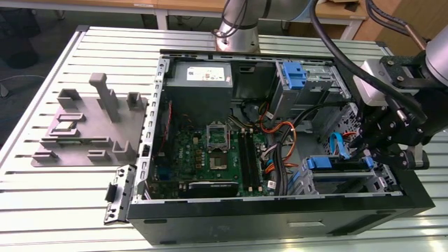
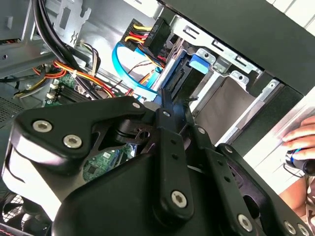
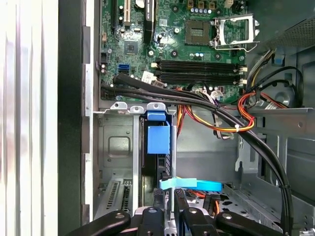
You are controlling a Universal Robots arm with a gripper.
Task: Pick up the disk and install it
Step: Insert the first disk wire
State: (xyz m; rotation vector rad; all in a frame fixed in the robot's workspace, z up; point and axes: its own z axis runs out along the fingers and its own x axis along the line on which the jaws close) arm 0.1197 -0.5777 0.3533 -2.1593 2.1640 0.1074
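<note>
Gripper [image 1: 370,152] sits low inside the open computer case [image 1: 280,220], at the drive cage [image 1: 343,181] on the exterior view's right. Its black fingers [image 3: 178,209] look pinched nearly together around the thin upper edge of the disk [image 3: 158,172], though the contact itself is partly hidden, so grip is likely but not certain.

Disk stands on edge in the cage slot, its blue bracket [image 3: 158,137] at the end nearer the motherboard. In the second wrist view the disk [image 2: 178,81] shows just past the fingertips, with its blue tab [image 2: 201,63] against the metal cage wall.

A light-blue flat cable [image 3: 192,184] crosses just beside the fingers. A bundle of black cables [image 3: 197,101] and red, orange and yellow wires [image 3: 231,123] run between cage and motherboard [image 1: 213,157].

Further out:
- grey power supply [image 1: 199,79] in the far corner of the case
- second drive bay with a blue clip [image 1: 294,79] beside it
- grey parts holder [image 1: 87,128] on the slatted table [image 1: 42,199], on the exterior view's left, well apart from the case

A person's hand [image 2: 300,142] rests at the edge of the second wrist view, outside the case.
</note>
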